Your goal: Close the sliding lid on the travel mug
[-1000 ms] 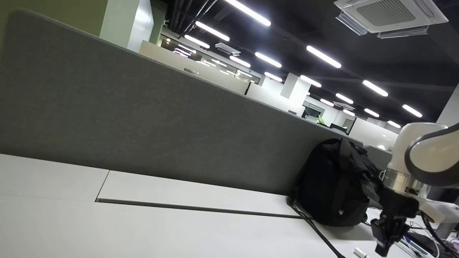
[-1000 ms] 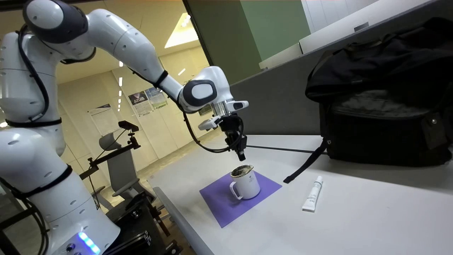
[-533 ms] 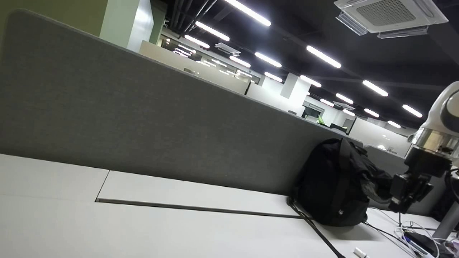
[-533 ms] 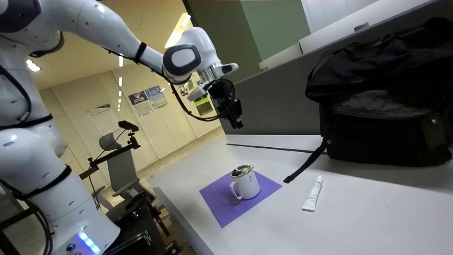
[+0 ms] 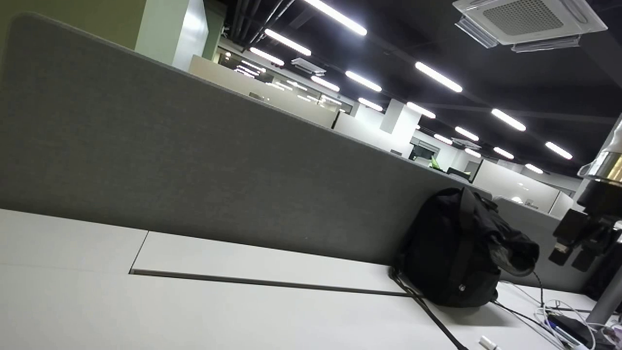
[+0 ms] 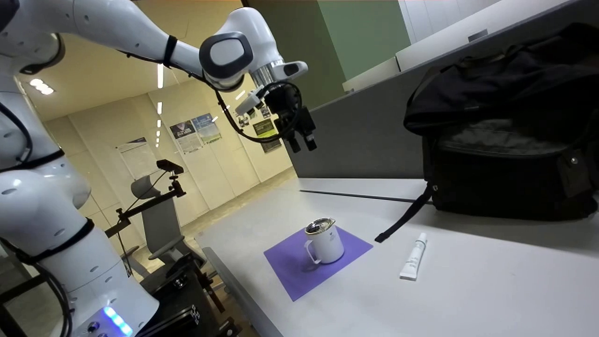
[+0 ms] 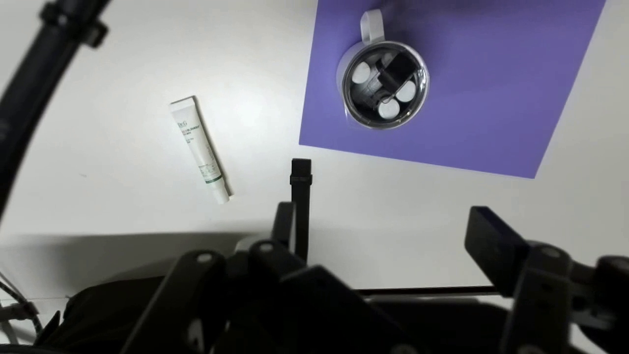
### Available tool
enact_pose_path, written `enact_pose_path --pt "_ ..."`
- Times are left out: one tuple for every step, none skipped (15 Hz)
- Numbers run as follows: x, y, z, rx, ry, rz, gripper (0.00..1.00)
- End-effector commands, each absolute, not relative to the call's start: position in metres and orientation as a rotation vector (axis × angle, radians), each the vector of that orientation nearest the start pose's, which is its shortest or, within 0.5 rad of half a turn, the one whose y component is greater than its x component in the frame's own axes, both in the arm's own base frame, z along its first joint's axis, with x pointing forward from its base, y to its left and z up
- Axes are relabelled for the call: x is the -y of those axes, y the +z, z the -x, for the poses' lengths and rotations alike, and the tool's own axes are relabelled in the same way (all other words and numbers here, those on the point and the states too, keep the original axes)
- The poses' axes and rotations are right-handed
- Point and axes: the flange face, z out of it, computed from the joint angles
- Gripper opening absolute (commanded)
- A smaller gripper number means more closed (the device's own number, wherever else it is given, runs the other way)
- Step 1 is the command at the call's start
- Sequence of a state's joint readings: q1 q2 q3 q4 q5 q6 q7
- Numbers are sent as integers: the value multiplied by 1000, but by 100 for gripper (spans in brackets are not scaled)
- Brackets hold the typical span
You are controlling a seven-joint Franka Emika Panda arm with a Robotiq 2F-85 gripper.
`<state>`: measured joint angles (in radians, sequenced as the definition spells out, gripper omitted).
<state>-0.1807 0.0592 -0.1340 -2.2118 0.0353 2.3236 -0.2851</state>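
Observation:
The white travel mug [image 6: 329,248] stands upright on a purple sheet, its handle toward the arm's base side. In the wrist view its round clear lid [image 7: 367,93] faces up, with a dark slider piece [image 7: 399,70] and several pale round spots on it. Whether the drinking hole is covered, I cannot tell. High above the table and well apart from the mug hangs my gripper [image 6: 303,147], seen also in the wrist view as a gripper [image 7: 382,212] with widely spread fingers and nothing between them. The mug is out of view in an exterior view where the gripper [image 5: 569,260] shows at the right edge.
The purple sheet [image 7: 481,108] lies on the white table. A white tube [image 7: 199,147] rests beside it. A black backpack [image 6: 505,178] leans by the grey partition [image 5: 204,160], its strap [image 7: 300,191] trailing onto the table. Cables [image 5: 529,316] lie beyond the backpack.
My gripper has risen from just above the mug to high over the table, backing off, and its fingers have gone from closed together to spread apart. The mug has stayed in place.

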Motion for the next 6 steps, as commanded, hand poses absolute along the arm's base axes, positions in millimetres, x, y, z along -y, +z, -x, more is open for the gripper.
enact_pose_path --pt "168 361 -513 -87 -73 3136 95" --pt "170 363 -511 -88 -68 3136 100" --pt "170 363 -511 -89 -67 3137 100" --pt "170 363 -511 -88 -66 3138 100" --pt "170 363 -511 -87 -65 3138 100" --pt "170 363 -511 -87 -65 3139 100"
